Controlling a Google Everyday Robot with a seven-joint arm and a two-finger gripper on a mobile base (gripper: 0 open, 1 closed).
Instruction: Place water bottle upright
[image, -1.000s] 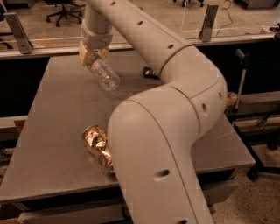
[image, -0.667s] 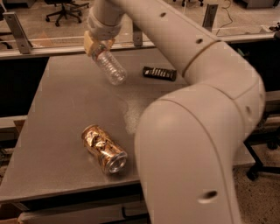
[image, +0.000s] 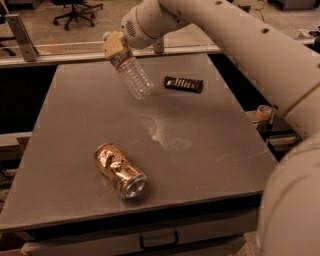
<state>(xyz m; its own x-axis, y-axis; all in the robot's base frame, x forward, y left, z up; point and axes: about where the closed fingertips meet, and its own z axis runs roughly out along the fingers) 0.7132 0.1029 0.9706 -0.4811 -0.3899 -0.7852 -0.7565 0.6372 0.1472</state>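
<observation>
Items on or over the bench (image: 70, 125) are counting as follows: one bottle, one can, one black bar.

One arm (image: 235, 35) is reaching in from the right side and crossing above the far right corner. It is ending in one gripper (image: 116, 47), which is hanging over the far edge, about midway along it. The tan fingers (image: 113, 43) are pinching the cap end of the bottle (image: 134, 77), with the cap itself poking out just past them.

The bottle is hanging tilted, not upright: its neck is pointing up and to the left into the gripper, and its base is pointing down and to the right, toward the middle of the bench. A thin red-and-white band is showing just below the gripper. Whether the base is touching the surface or sitting just above it cannot be told.

The bar (image: 184, 84) is lying flat just to the right of the bottle's base, apart from it, toward the far right corner.

The can (image: 120, 171) is lying on its side near the near edge, left of centre, well apart from the bottle. It is looking dented, and its open silver end is facing the near right corner.

A pale smudge (image: 167, 137) is showing on the surface between the bottle and the can, nearer the middle.

One office chair (image: 75, 9) is standing on the floor beyond the far left corner.
</observation>
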